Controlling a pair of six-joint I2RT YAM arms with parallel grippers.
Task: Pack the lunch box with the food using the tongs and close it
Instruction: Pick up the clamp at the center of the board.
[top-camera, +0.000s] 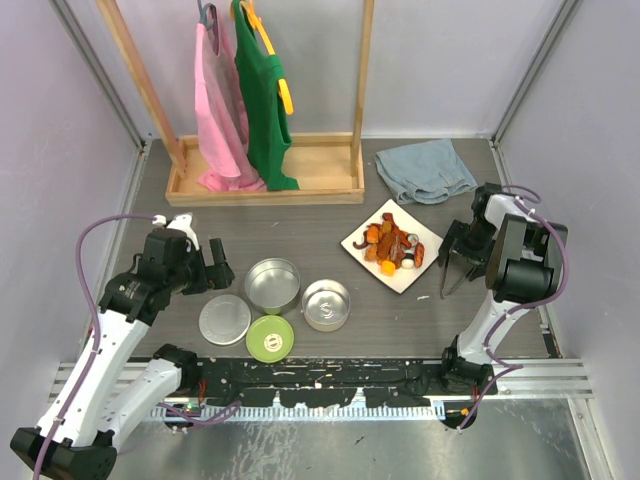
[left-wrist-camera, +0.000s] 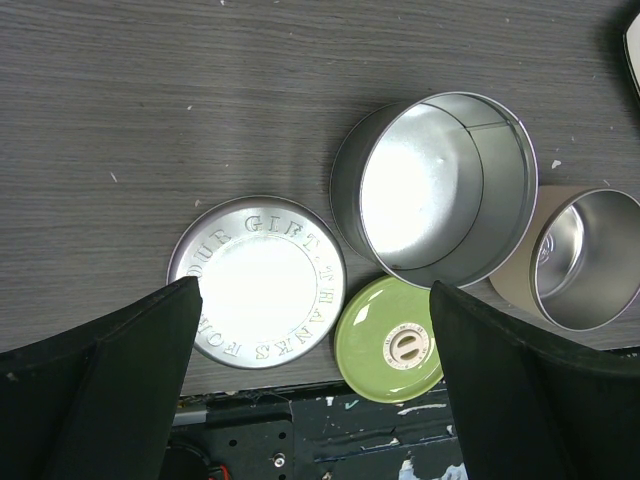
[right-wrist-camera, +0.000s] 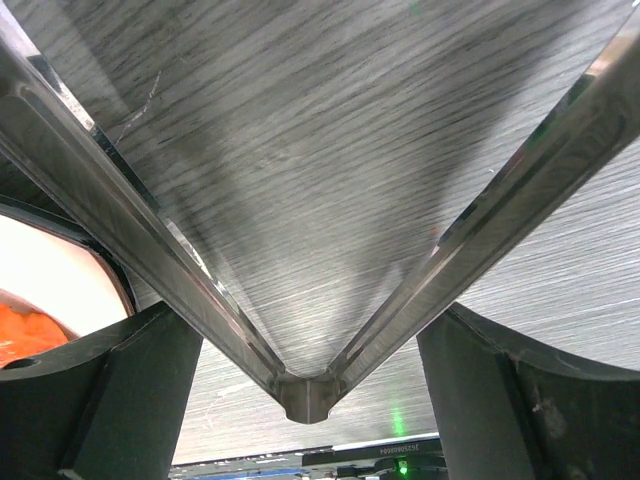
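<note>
**A:** What's on the far left?

**B:** The left tool (top-camera: 216, 270) (left-wrist-camera: 315, 290) hangs above the tabletop (top-camera: 300, 220), jaws spread wide, gripping nothing. Right beneath it lies the steel lid (top-camera: 224, 319) (left-wrist-camera: 258, 282), flat. The green lid (top-camera: 269, 338) (left-wrist-camera: 390, 338) is just beside that.

**A:** And the tins?

**B:** The larger tin (top-camera: 272, 285) (left-wrist-camera: 435, 190) stands just behind the lids. The smaller tin (top-camera: 326, 304) (left-wrist-camera: 585, 258) is close on its right. Both are uncovered, with bare steel inside.

**A:** Where's the food?

**B:** The food (top-camera: 392, 245) is all heaped on the white plate (top-camera: 417, 273), right of the tins. It's orange, red and dark chunks.

**A:** Who's got the tongs?

**B:** The right tool (top-camera: 460, 262) (right-wrist-camera: 310, 320), far right. It holds the tongs (right-wrist-camera: 305, 395) down at the tabletop, just beside the plate. Its jaws stand wide, the V caught between them, arms splayed open.
</note>
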